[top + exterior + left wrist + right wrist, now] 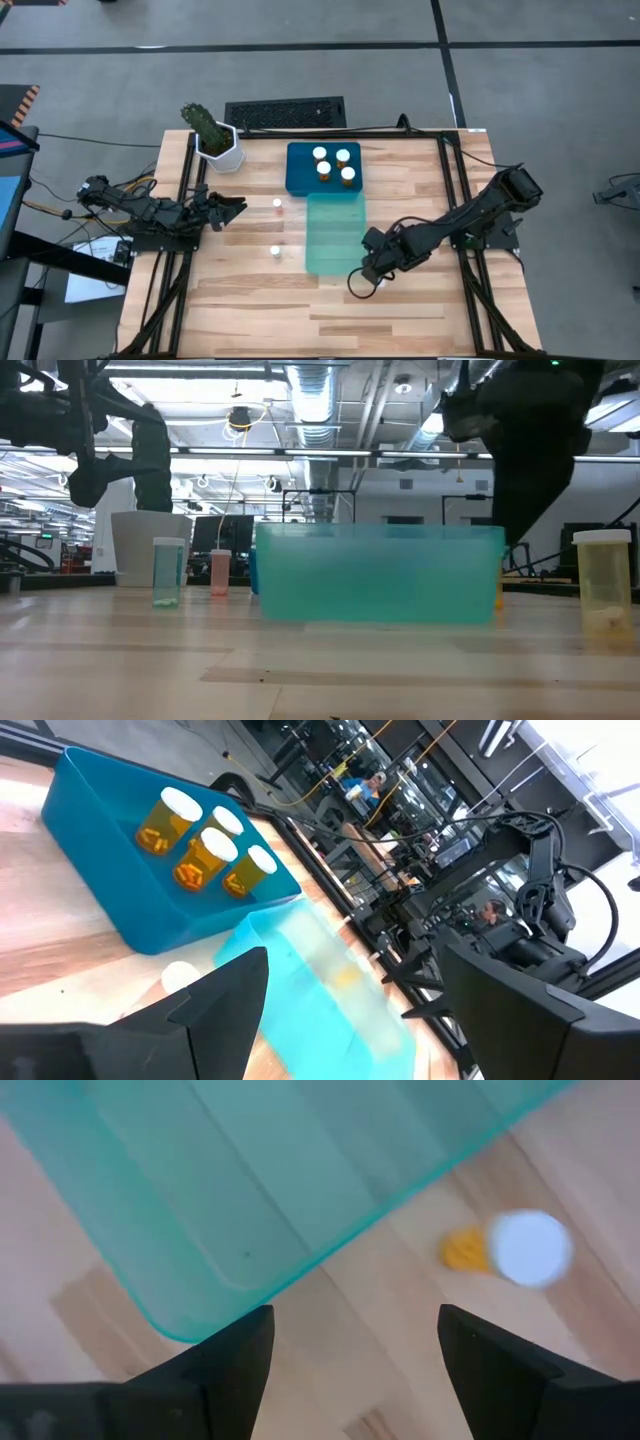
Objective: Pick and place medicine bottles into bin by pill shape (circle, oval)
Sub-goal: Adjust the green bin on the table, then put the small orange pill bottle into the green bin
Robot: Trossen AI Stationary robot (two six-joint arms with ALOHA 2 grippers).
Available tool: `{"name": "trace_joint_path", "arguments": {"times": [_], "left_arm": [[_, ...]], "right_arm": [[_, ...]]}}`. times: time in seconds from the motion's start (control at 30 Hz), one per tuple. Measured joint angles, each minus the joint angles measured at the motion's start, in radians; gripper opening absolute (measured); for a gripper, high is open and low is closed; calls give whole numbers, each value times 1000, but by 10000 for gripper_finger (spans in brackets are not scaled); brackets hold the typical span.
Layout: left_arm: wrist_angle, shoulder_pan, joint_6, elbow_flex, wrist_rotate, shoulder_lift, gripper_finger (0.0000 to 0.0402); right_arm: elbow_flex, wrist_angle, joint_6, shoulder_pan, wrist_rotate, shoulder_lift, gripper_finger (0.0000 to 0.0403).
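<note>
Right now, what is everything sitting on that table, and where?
Blue bin: one, dark blue, far middle of the table, holding bottles.
Bottles in the blue bin: four, amber with white caps, standing upright.
Teal bin: one, see-through light teal, just in front of the blue bin; looks empty.
Loose bottles: three, white-capped, on the wood, two left of the bins and one by the right tool.
Plant pot: one, white, holding a green cactus, far left corner.
Black grille: one, beyond the table's far edge.
Left tool: open, left of the bins, holding nothing.
Right tool: open, beside the teal bin's near right corner, holding nothing.
</note>
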Motion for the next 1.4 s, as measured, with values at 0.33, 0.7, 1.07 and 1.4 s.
{"name": "trace_joint_path", "arguments": {"times": [0.33,0.7,1.07,1.4], "left_arm": [[0,0,-8,0,0,0,289],[0,0,-8,0,0,0,289],[-1,0,-15,0,-8,0,289],[-1,0,-24,-1,-15,0,289]], "right_arm": [[0,-76,-18,-14,3,-14,291],[-60,-176,98,61,404,-289,290],[-410,283,-14,52,509,-406,286],[-553,530,-48,36,531,-402,286]]}}
